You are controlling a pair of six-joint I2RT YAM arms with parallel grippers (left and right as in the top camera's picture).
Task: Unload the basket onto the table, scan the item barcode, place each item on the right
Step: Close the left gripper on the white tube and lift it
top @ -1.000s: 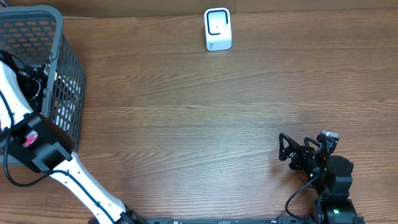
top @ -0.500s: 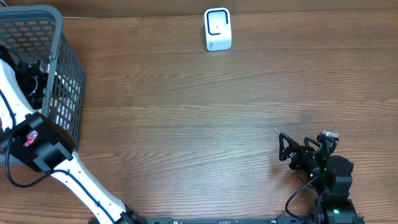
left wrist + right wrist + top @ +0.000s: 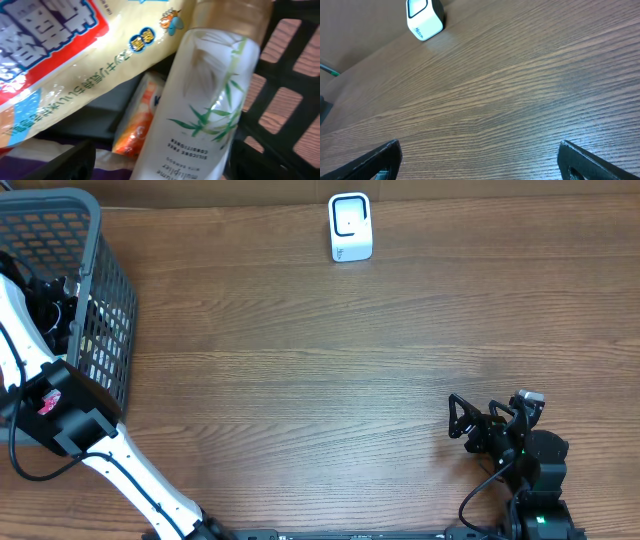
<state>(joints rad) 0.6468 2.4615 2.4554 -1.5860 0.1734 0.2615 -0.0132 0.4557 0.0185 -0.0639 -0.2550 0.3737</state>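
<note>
Overhead, the left end effector (image 3: 48, 295) is hanging inside the basket (image 3: 105, 275) to fetch an item; the right end effector (image 3: 455, 418) is resting far from it, gaping, empty. Left wrist: it is standing wide over a bottle (image 3: 210, 100), gripping nothing. Right wrist: the scanner (image 3: 424, 20) is standing ahead.

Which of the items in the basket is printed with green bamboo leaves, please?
The pale bottle, on the right; the cream bag bears lettering, the small packet is orange.
</note>
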